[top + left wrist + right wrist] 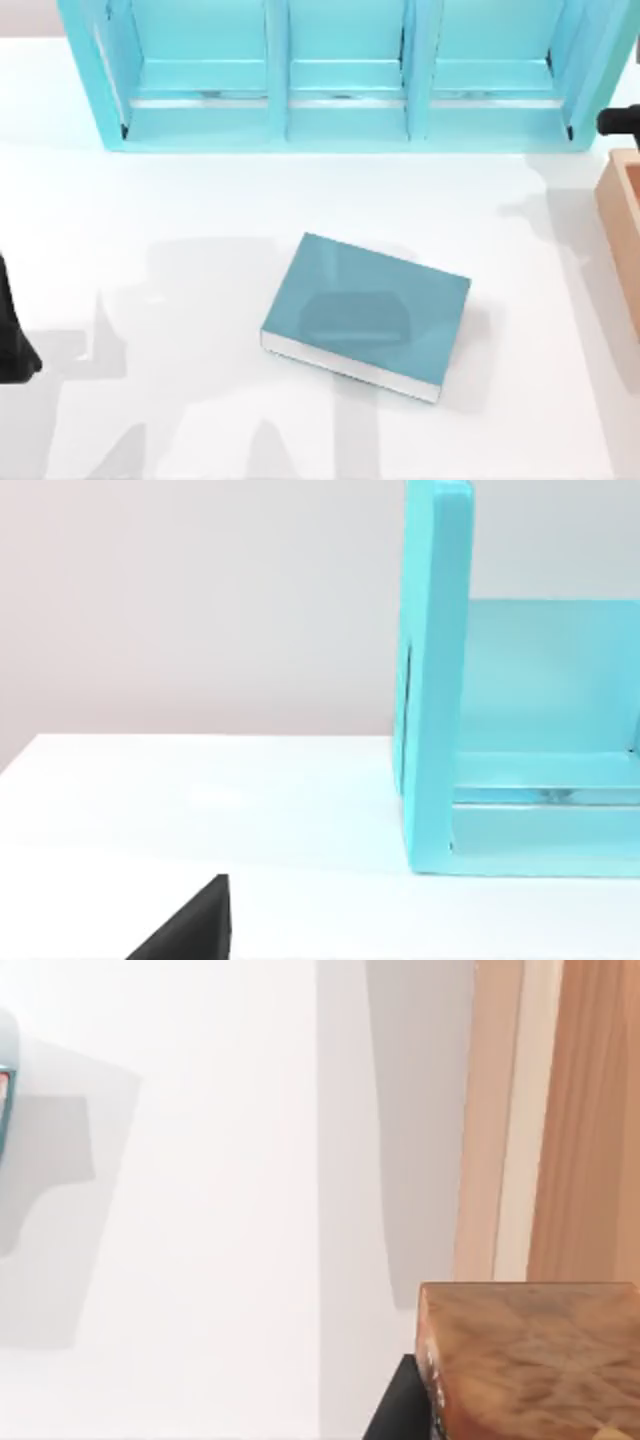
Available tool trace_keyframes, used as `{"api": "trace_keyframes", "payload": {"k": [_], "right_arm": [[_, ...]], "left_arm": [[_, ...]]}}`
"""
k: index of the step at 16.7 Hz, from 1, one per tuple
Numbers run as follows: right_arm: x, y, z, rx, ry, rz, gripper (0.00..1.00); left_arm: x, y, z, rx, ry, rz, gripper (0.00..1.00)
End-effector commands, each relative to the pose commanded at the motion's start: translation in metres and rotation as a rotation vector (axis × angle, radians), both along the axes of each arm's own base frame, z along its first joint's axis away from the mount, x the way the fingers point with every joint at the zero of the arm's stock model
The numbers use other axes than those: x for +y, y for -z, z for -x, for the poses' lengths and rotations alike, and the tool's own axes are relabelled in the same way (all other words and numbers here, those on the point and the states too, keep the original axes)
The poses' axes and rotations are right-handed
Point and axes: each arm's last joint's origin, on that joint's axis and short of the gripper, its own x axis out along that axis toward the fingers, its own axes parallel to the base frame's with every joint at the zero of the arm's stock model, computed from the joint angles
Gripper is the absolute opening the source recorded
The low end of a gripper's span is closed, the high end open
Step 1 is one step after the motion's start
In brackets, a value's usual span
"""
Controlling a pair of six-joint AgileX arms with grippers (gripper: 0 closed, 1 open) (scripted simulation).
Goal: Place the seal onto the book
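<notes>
One book (366, 312), teal cover up, flat near tabletop (150, 220) centre, white page edge toward near side, nothing on top. Big light-blue shelf (345, 120) along far edge, three compartments. Wooden box (622, 215) at right edge. Right wrist view: tan wood-grain block, apparently seal (530, 1360), close against dark pincer part; grip cannot tell. Left arm (12, 340) parked at left edge, pincer state cannot tell.
</notes>
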Motion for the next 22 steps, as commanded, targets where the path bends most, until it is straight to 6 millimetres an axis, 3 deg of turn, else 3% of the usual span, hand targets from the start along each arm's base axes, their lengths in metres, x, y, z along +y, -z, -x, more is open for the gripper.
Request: {"api": "trace_keyframes", "payload": {"k": [3, 5, 9, 13, 16, 18, 22], "right_arm": [[0.004, 0.003, -0.003, 0.000, 0.005, -0.002, 0.00], [0.023, 0.011, -0.012, 0.004, 0.005, -0.001, 0.00], [0.095, 0.035, -0.019, 0.013, 0.005, 0.003, 0.00], [0.180, 0.063, -0.003, 0.011, 0.006, 0.004, 0.00], [0.224, 0.082, 0.010, 0.007, 0.006, 0.000, 0.00], [0.235, 0.089, 0.013, 0.004, 0.005, -0.001, 0.00], [0.233, 0.089, 0.013, 0.008, 0.010, -0.001, 0.00]], "left_arm": [[0.000, 0.000, 0.000, 0.000, 0.000, 0.000, 1.00], [0.000, 0.000, 0.000, 0.000, 0.000, 0.000, 1.00], [0.000, 0.000, 0.000, 0.000, 0.000, 0.000, 1.00], [0.000, 0.000, 0.000, 0.000, 0.000, 0.000, 1.00], [0.000, 0.000, 0.000, 0.000, 0.000, 0.000, 1.00], [0.000, 0.000, 0.000, 0.000, 0.000, 0.000, 1.00], [0.000, 0.000, 0.000, 0.000, 0.000, 0.000, 1.00]]}}
